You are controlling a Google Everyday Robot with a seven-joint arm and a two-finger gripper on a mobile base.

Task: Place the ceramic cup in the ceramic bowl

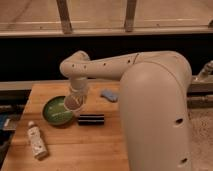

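Note:
The whitish-pink ceramic cup (73, 104) hangs tilted in my gripper (76, 95), its open rim facing the camera. It is held above the table at the right edge of the glossy green ceramic bowl (54, 112). The gripper is shut on the cup from above, and the white arm reaches in from the right. The bowl sits on the left part of the wooden table (75, 150) and looks empty. Its right rim is partly hidden behind the cup.
A white bottle with green marks (36, 141) lies near the table's front left. A dark flat object (91, 119) lies just right of the bowl. A small blue item (108, 95) lies further back. A dark wall and rail run behind the table.

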